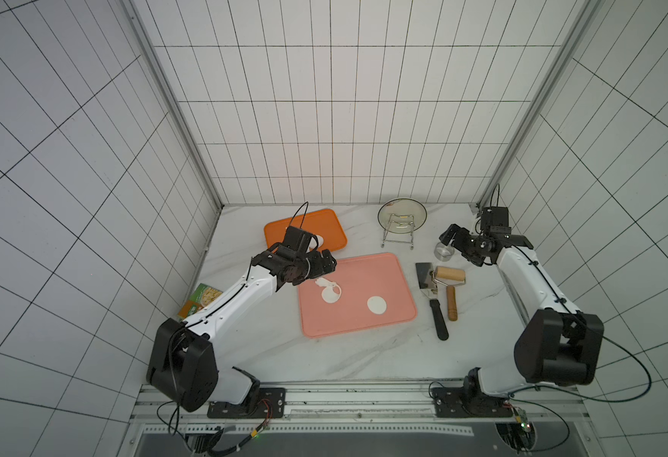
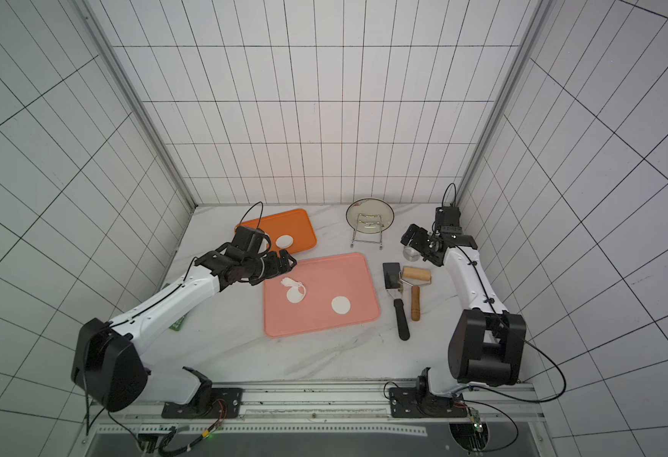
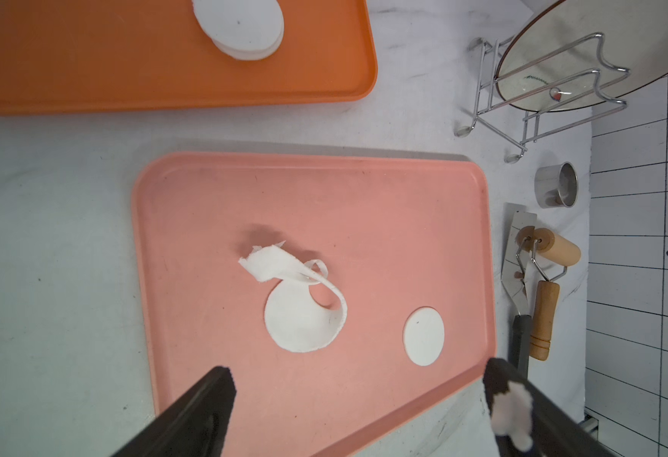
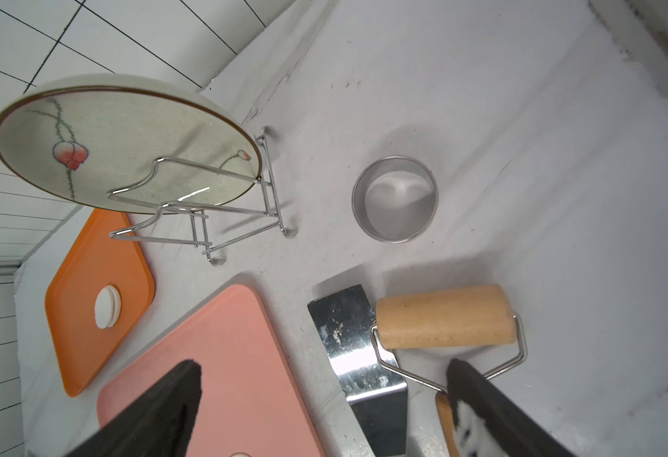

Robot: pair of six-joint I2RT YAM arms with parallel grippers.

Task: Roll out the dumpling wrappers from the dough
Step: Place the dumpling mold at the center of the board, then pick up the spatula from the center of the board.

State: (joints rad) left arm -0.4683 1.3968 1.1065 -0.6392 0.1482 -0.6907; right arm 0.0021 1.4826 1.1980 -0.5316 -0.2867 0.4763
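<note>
The dough (image 1: 328, 292) (image 3: 302, 312) is a thin white scrap with a round cutout. It lies folded over itself on the left half of the pink tray (image 1: 364, 277). One round dumpling wrapper (image 1: 376, 305) (image 3: 423, 336) lies flat on the tray's right half. More wrappers (image 2: 285, 240) (image 3: 241, 27) are stacked on the orange tray (image 1: 324, 221). My left gripper (image 1: 329, 264) (image 3: 358, 374) hangs open over the pink tray's far left corner, holding nothing. My right gripper (image 1: 449, 235) (image 4: 324, 368) is open high over the table near the steel ring (image 1: 444, 251) (image 4: 395, 198). White dough residue clings to one finger of each gripper.
A wooden rolling pin (image 1: 450, 277) and a metal scraper (image 1: 427, 277) with a black handle lie right of the pink tray. A plate (image 1: 402, 215) leans in a wire rack at the back. A printed packet (image 1: 202, 300) lies under the left arm.
</note>
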